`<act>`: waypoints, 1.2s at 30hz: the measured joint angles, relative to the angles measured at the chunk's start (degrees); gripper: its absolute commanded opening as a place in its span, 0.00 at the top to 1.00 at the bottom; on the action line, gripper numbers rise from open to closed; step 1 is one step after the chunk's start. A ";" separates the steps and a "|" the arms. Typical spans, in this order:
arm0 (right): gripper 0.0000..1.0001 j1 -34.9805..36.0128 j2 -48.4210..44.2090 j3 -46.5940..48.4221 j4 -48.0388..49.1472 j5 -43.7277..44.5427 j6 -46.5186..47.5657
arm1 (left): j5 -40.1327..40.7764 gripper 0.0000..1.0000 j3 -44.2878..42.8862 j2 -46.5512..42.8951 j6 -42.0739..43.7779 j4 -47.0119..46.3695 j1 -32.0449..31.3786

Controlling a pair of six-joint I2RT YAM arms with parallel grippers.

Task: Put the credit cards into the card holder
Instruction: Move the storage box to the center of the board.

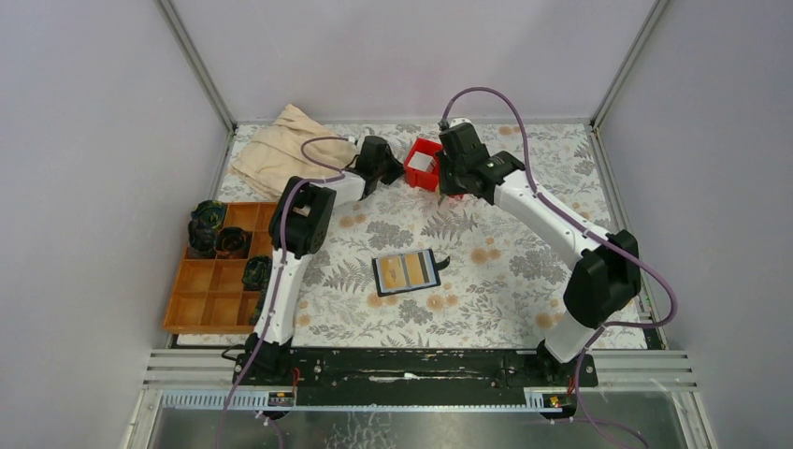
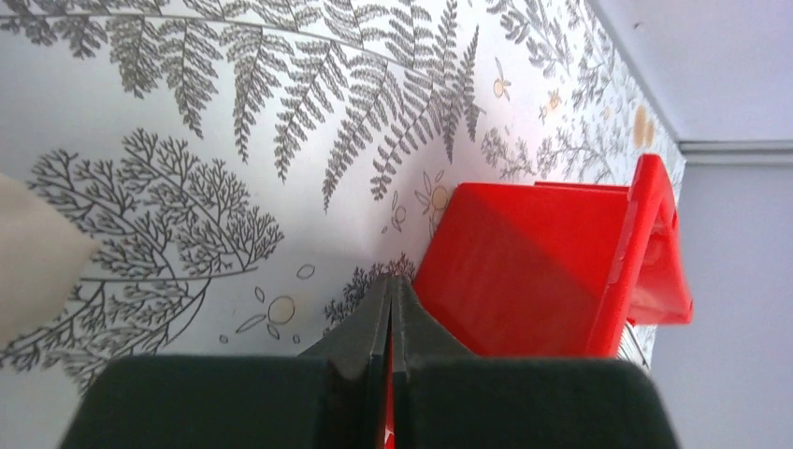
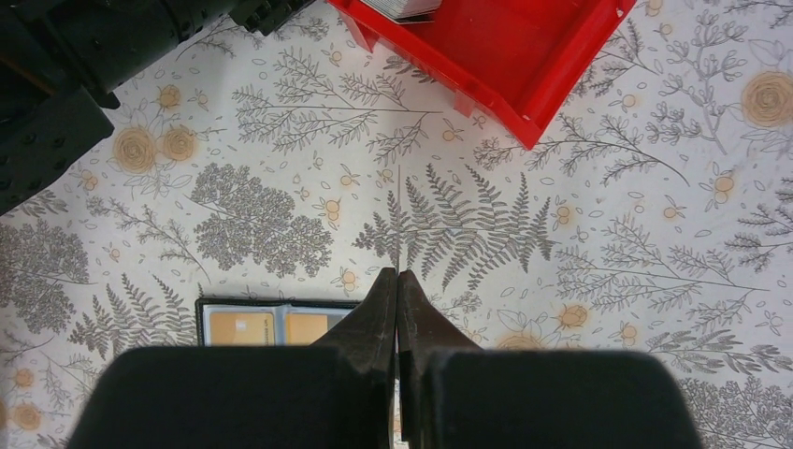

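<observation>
Left pincer (image 2: 390, 285) and right pincer (image 3: 396, 281), both closed, the right one holding a card, hover beside the red bin (image 3: 524, 56) near the table's far edge; a nudge could tip it, scattering credit cards (image 1: 423, 163).

The black card holder (image 1: 406, 271) is laid open on the floral cloth (image 1: 486, 215), two tan credit cards (image 1: 394, 271) slotted inside; pale cards (image 1: 423, 163) are stacked in the red bin (image 1: 428, 181).

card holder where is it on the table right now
In the top view the card holder lies open in the middle of the table, on the near side of the red bin and right of the brown tray.
</observation>
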State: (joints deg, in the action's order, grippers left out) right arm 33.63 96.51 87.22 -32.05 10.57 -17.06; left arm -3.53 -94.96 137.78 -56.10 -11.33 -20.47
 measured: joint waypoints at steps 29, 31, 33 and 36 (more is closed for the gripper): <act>1.00 -0.42 -6.05 -8.44 4.98 6.47 1.25 | -6.80 0.98 -37.81 23.30 -6.38 1.95 -3.19; 1.00 -0.42 -6.60 -9.22 5.62 6.54 1.25 | -7.04 0.96 -38.49 23.69 -6.34 1.90 -4.55; 1.00 -0.42 -7.08 -10.08 5.90 6.56 1.25 | -7.26 0.95 -38.49 23.74 -6.36 1.88 -5.44; 1.00 -0.42 -7.72 -11.10 5.88 6.56 1.31 | -6.91 0.94 -33.14 21.73 -6.71 -0.68 -6.47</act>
State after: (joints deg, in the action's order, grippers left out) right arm 33.21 88.79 76.12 -26.17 17.12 -15.75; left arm -10.44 -128.09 159.50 -62.81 -12.01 -26.94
